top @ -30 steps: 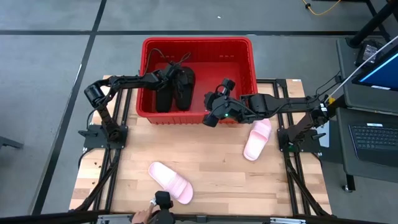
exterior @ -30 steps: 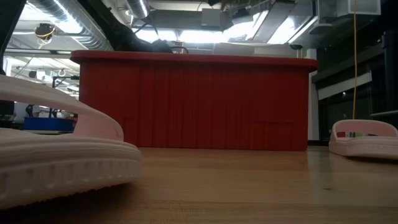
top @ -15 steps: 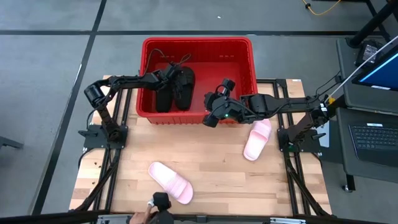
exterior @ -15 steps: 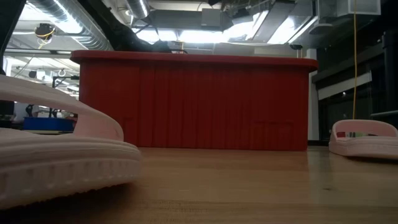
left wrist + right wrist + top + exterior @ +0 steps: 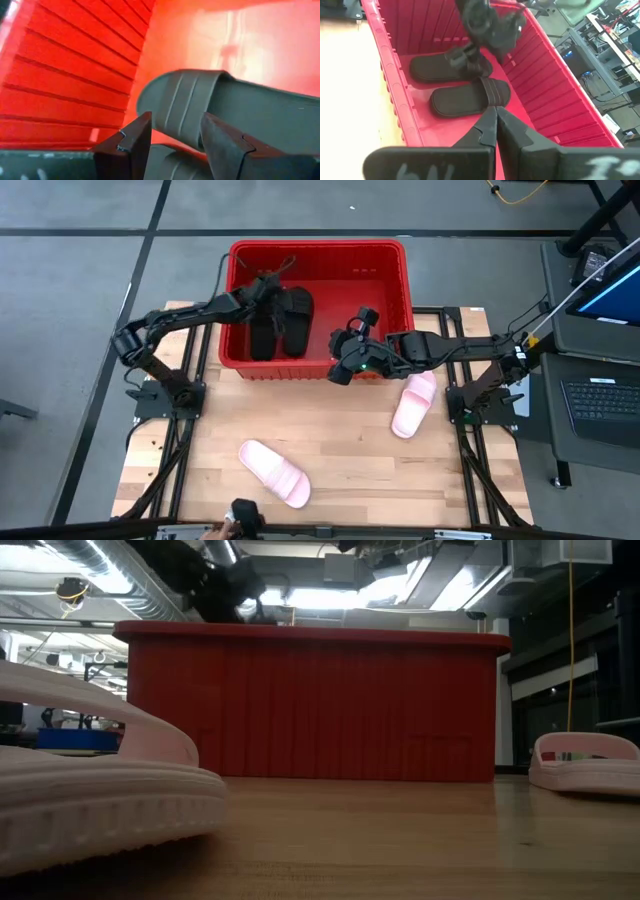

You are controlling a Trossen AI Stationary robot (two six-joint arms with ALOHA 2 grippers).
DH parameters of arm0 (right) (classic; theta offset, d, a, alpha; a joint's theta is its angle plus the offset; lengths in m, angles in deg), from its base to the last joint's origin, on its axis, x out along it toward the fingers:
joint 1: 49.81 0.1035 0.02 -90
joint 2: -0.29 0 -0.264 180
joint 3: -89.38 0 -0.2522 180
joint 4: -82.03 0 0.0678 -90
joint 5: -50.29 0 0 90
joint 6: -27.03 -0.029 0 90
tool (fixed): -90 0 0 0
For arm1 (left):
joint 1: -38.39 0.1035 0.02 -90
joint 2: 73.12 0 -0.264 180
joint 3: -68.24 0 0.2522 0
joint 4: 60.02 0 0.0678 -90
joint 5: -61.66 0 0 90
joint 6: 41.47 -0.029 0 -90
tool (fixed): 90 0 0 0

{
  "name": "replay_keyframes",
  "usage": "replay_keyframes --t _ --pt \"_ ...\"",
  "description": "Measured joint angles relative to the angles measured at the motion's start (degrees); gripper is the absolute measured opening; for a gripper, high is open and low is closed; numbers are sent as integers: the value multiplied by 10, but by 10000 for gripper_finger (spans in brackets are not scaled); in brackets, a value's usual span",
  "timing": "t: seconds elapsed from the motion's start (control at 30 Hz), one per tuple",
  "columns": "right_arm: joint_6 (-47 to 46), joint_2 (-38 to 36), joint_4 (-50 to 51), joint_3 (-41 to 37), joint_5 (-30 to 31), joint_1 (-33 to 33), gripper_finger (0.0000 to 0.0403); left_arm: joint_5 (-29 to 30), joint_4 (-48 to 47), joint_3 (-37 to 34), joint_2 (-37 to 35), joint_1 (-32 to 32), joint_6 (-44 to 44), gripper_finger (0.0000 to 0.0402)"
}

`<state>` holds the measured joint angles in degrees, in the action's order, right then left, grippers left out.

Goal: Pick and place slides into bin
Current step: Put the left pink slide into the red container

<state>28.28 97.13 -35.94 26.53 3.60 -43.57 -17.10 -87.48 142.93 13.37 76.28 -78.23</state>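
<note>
Red bin (image 5: 390, 255) holds both black slides (image 5: 280, 322); two pink slides (image 5: 274, 472) lie on the wooden counter (image 5: 350, 450). Left fingers (image 5: 175, 145) spread, empty, above the black pair. Right fingers (image 5: 496, 125) shut, empty, at the bin's near wall. The slides look light, soft and bendy; the strap is the best hold. Workshop ceiling behind.

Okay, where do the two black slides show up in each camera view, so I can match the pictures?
High view: black slides side by side in the bin's left half.
Low view: not visible, hidden behind the bin's front wall.
Left wrist view: close up, in the lower and right part of the frame.
Right wrist view: centre, on the bin floor.
Shared landmark: the red bin.
</note>
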Motion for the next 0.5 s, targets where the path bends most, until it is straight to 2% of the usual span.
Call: replay_keyframes --t 0.17,0.37,0.5 --pt "4 0 0 0 0 0 12 -5 -32 0 -64 -15 0 159" --pt "-10 -3 1 0 0 0 12 -62 -71 0 -144 -47 0 138" --pt "-8 -3 2 0 0 -2 12 -75 -86 0 -194 -73 12 121"
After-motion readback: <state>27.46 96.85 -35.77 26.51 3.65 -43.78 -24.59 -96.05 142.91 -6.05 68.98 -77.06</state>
